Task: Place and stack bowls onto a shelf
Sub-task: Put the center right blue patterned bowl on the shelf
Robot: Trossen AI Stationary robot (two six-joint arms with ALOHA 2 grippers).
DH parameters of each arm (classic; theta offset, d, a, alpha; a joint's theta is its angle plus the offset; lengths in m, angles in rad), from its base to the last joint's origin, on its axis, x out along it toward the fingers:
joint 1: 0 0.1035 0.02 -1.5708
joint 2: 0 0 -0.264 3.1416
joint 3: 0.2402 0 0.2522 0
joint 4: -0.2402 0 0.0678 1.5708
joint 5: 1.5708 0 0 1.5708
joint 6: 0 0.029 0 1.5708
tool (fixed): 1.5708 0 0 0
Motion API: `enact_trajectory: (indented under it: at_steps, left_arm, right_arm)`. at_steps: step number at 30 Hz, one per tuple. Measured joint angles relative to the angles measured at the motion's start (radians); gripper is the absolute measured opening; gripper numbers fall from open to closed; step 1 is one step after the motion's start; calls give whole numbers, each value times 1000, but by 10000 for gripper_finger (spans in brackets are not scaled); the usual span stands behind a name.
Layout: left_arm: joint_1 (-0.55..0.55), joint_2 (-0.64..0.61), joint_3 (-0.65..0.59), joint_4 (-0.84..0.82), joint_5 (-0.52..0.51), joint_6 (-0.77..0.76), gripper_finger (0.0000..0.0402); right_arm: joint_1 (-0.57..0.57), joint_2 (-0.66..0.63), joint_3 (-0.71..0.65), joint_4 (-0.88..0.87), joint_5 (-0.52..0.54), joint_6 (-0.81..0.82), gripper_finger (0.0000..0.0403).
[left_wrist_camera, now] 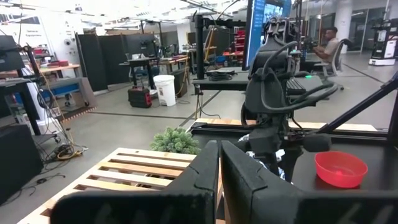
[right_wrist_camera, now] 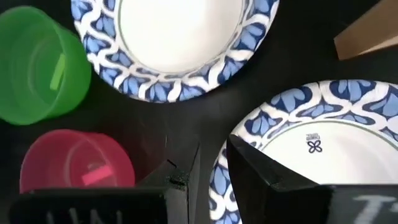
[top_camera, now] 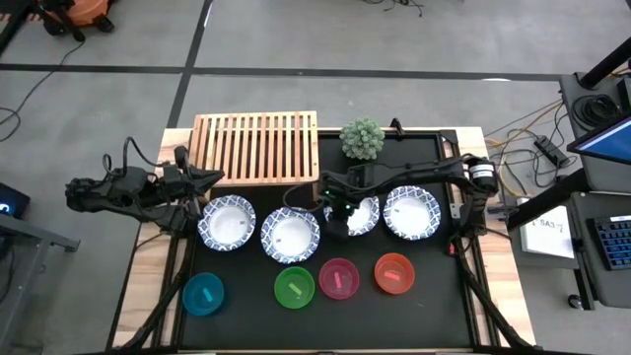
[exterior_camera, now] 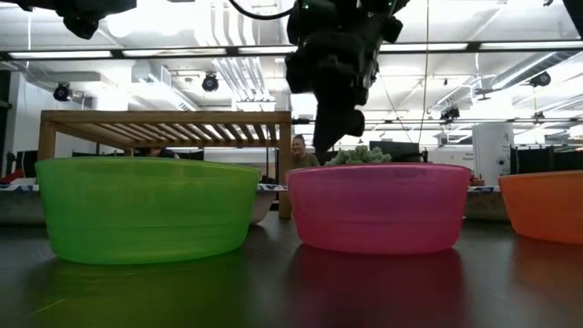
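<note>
Plainly, we read the job as barely begun; the shelf (top_camera: 254, 147) at the back of the bench (top_camera: 148, 258) carries nothing on its slats, and every bowl sits on the black mat (top_camera: 434, 316). Four patterned bowls form the rear row: the first patterned bowl (top_camera: 227, 223) nearest the left arm, the second patterned bowl (top_camera: 290, 236) beside it, the third patterned bowl (top_camera: 361, 212) under the right arm, the fourth patterned bowl (top_camera: 411, 212) at the right end; in front lie the teal bowl (top_camera: 203, 293), the green bowl (top_camera: 294, 287), the pink bowl (top_camera: 338, 278) and the red bowl (top_camera: 393, 272), the green and pink ones close together.

The right gripper (top_camera: 338, 213) hangs low over the near rim of the third patterned bowl; in its wrist view the fingers (right_wrist_camera: 261, 168) are spread a little, one over the rim and one outside it, pinching nothing yet as far as we can tell; we judge a rim grasp is being set up.

The left gripper (top_camera: 205, 178) waits above the shelf's left corner, its fingers (left_wrist_camera: 205, 174) close to pressed together with a slim gap, holding nothing.

So eight bowls remain to be carried and stacked; the potted plant (top_camera: 362, 138) beside the shelf stays out of it.
</note>
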Motion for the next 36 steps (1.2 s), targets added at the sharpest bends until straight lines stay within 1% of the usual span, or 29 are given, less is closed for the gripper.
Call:
enact_trajectory:
  at_steps: [3,5,10,12,13,15,18,24,29,36]
  left_arm:
    - [0,0,0,0,0,0,0]
    - [0,0,0,0,0,0,0]
    - [0,0,0,0,0,0,0]
    - [0,0,0,0,0,0,0]
    - [0,0,0,0,0,0,0]
    - [0,0,0,0,0,0,0]
    - [0,0,-1,0,0,0,0]
    - [0,0,-7,-1,0,2,0]
    - [0,0,-7,-1,-1,3,0]
    - [0,0,-8,-1,-1,3,0]
  right_arm:
    - [0,0,12,9,-1,4,74]
    - [0,-6,15,5,-9,5,85]
    - [2,-13,22,2,-8,12,135]
    - [11,-13,15,-21,-4,-16,154]
    - [20,-13,9,-53,11,-26,161]
    - [45,-7,-2,-107,84,-33,169]
    - [79,3,-2,-141,162,-46,170]
    - [127,32,-3,-130,283,-31,161]
    - [129,70,-3,-127,291,0,150]
    - [129,122,-5,-125,287,3,129]
